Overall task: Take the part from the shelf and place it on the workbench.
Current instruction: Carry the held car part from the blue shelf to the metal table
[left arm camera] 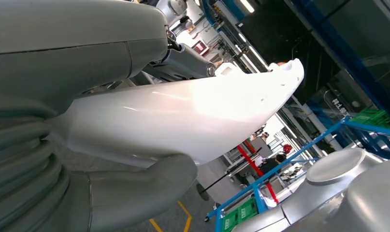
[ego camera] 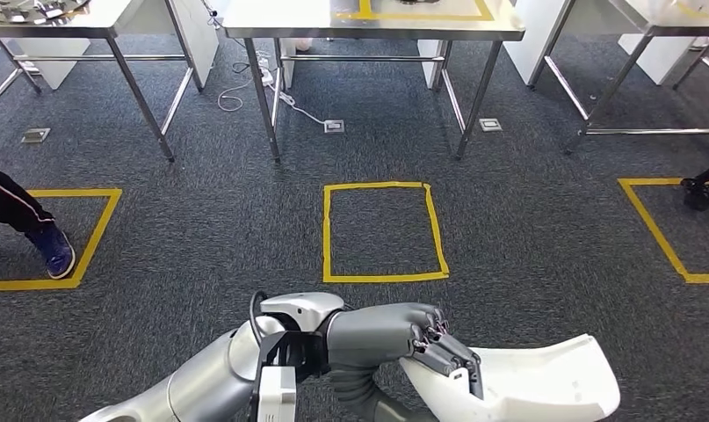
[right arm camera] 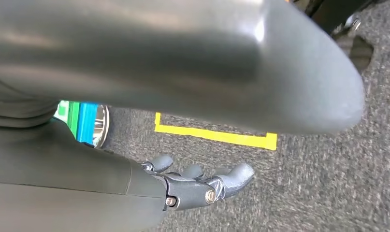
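One hand [ego camera: 421, 345], the left, clamps the white part [ego camera: 544, 382]; right hand [right arm camera: 197, 186] dangles empty, fingers loosely apart. Lopsided grip could slip before the workbench [ego camera: 372, 26].

White part [ego camera: 544, 382] cut off by bottom edge; left hand [ego camera: 421, 347] covers its near end.

At the bottom centre of the head view, the silver left arm [ego camera: 206, 378] reaches rightward, its grey left hand [ego camera: 403, 338] gripping a glossy white curved shell part [ego camera: 544, 382], dark fingers [ego camera: 452, 356] over its near edge. The right hand [right arm camera: 197, 186] hangs above the carpet, fingers apart, holding nothing.
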Robot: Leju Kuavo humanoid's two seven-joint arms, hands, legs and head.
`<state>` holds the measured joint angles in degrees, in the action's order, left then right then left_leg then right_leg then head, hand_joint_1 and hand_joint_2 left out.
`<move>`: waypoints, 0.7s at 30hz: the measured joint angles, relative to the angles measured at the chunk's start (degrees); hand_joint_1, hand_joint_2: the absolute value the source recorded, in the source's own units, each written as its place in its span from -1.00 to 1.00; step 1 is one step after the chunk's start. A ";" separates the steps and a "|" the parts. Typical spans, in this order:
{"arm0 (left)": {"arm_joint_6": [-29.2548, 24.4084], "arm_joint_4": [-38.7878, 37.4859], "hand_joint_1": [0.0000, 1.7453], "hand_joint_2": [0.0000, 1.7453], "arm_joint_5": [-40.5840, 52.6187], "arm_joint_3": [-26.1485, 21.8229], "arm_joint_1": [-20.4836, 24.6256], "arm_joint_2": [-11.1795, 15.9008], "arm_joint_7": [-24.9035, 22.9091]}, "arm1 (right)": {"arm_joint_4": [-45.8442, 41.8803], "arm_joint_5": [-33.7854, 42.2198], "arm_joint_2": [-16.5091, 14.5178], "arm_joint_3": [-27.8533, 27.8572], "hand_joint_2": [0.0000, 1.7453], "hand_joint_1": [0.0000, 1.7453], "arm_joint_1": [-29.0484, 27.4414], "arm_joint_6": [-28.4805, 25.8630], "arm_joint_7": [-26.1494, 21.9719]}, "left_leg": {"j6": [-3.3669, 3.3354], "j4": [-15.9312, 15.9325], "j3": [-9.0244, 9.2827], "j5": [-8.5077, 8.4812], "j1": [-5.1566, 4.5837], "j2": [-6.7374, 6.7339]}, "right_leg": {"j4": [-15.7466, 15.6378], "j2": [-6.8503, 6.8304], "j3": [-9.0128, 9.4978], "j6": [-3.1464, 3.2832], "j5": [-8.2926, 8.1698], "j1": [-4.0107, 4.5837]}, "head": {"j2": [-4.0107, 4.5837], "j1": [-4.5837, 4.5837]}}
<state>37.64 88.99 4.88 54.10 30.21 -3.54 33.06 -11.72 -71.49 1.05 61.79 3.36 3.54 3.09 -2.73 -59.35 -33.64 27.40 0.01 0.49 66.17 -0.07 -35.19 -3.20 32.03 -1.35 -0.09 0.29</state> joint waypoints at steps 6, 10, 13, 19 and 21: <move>-0.13 -0.04 1.00 1.00 0.49 0.02 -0.17 -0.04 -0.19 | 0.00 -0.41 0.01 0.00 -1.00 -1.00 -0.20 0.42 -0.01 | -0.06 -0.07 1.49 1.50 -0.43 0.28 | 0.72 0.00 -3.91 0.60 -3.62 0.33 | 0.00 -0.10; -0.31 -0.03 1.00 1.00 0.62 0.01 -0.21 0.01 -0.31 | 0.00 -0.51 0.07 0.00 -1.00 -1.00 -0.16 0.57 -0.01 | 1.03 -0.27 2.42 2.36 -0.59 0.29 | -6.97 -0.07 -0.79 2.04 -5.05 1.13 | 0.00 -0.17; -0.41 -0.01 1.00 1.00 0.63 -0.01 -0.17 0.04 -0.32 | 0.00 -0.53 0.06 0.00 -1.00 -1.00 -0.27 0.66 -0.03 | 2.12 -2.18 2.40 2.94 -0.58 0.23 | -7.44 -0.04 0.57 3.20 -5.40 0.86 | 0.00 0.02; -0.45 -0.05 1.00 1.00 0.62 -0.01 -0.47 0.44 -0.32 | 0.00 -0.52 0.01 0.00 -1.00 -1.00 -0.15 0.73 -0.01 | 3.23 -15.31 -6.86 6.71 0.09 -0.04 | -7.56 -0.01 3.01 3.77 -3.57 0.67 | 0.00 0.38; -0.46 -0.05 1.00 1.00 0.62 -0.01 -0.49 0.49 -0.32 | 0.00 -0.49 -0.09 0.00 -1.00 -1.00 -0.16 0.75 -0.01 | 3.22 -9.70 -5.61 1.83 0.20 -0.16 | -7.56 0.04 4.16 3.52 -2.71 0.59 | 0.00 0.38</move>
<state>37.18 88.94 5.51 54.10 29.71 -3.05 32.74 -11.72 -71.98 0.96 61.79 3.19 4.29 3.08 0.49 -69.04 -39.25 29.23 0.22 0.33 58.61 -0.02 -31.03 0.31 29.32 -0.76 -0.09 0.67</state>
